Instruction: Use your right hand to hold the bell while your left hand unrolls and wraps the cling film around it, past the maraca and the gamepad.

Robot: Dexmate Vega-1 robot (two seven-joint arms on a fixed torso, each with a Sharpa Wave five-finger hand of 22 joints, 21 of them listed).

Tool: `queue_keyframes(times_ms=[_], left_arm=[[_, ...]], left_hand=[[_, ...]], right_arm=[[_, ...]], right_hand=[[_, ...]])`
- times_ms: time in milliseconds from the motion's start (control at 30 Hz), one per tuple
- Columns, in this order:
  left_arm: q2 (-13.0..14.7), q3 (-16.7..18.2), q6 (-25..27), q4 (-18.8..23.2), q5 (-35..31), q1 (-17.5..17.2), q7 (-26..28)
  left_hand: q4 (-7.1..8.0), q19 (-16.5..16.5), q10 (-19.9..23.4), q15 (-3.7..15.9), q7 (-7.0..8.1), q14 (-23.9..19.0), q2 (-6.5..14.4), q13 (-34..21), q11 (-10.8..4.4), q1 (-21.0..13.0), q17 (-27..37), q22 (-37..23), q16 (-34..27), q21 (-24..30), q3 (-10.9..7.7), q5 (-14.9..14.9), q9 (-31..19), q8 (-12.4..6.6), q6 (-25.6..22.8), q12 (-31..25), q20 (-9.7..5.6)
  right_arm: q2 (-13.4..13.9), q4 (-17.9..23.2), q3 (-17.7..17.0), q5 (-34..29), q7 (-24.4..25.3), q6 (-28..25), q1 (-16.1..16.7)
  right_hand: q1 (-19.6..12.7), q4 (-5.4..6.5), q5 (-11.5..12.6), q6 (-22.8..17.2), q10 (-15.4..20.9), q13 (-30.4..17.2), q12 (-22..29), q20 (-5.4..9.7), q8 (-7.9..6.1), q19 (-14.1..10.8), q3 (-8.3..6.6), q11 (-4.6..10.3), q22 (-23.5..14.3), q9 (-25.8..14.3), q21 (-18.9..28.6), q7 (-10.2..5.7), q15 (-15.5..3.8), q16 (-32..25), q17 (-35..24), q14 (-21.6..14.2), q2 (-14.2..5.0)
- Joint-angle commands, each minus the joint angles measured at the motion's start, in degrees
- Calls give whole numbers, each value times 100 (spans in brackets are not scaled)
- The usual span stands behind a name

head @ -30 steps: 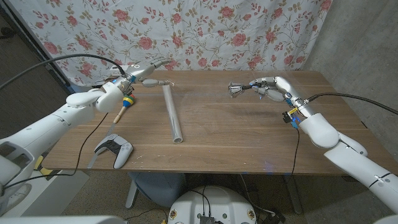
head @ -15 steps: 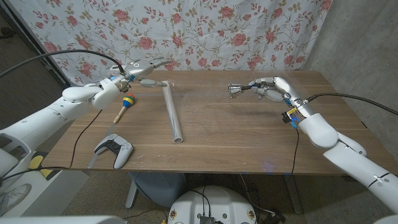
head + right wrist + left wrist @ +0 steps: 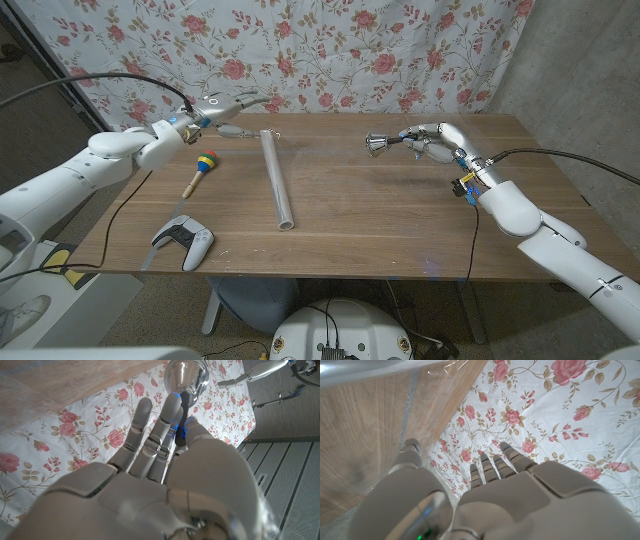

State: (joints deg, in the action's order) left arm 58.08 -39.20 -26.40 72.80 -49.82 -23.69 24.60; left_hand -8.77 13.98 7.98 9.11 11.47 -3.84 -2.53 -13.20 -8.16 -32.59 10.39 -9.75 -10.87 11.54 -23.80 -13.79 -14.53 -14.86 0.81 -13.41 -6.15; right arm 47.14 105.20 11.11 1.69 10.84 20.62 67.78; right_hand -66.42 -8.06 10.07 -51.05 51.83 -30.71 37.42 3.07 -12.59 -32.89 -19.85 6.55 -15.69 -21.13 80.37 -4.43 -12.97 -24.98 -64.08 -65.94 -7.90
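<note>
Head view, near to far: gamepad (image 3: 184, 240) by desk (image 3: 380, 230) front-left edge; maraca (image 3: 201, 170) farther back; cling film roll (image 3: 277, 180) mid-desk; bell (image 3: 377, 144) held above right side by right hand (image 3: 430, 143); left hand (image 3: 222, 110) empty, fingers spread, far-left.

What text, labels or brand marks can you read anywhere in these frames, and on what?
None readable.
Gamepad: no legible logo or markings.
Cling film roll: plain, no label showing.
Maraca: colour bands only.
Bell: bare metal, held by the right hand.
</note>
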Motion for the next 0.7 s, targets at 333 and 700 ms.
queue_keyframes(times_ms=[333, 700], left_arm=[[31, -287, -279, -92, -408, 396, -583], [57, -323, -109, 92, -503, 479, -1130]], left_hand=[[-62, 83, -90, -30, 11, -46, -33, -29, 9, -152, 11, -19, 20, 27, -50, -38, -34, -71, 12, -25, -11], [-142, 24, -226, -158, -84, 12, 172, -62, 63, -600, -1, -10, 65, -42, -302, 11, -84, -105, 146, -1, 143]], right_arm=[[45, 33, -51, 4, 42, -26, 66], [49, 12, -27, -9, 13, -6, 6]], right_hand=[[-26, 8, 31, -46, 34, -23, -15, 851, 23, 36, -59, 27, 57, -33, 70, 10, -17, 41, -34, -65, -20], [-23, 5, 31, -53, 23, -23, -33, 855, 25, 54, -66, 39, 108, -35, 108, 7, -18, 53, -54, -81, -14]])
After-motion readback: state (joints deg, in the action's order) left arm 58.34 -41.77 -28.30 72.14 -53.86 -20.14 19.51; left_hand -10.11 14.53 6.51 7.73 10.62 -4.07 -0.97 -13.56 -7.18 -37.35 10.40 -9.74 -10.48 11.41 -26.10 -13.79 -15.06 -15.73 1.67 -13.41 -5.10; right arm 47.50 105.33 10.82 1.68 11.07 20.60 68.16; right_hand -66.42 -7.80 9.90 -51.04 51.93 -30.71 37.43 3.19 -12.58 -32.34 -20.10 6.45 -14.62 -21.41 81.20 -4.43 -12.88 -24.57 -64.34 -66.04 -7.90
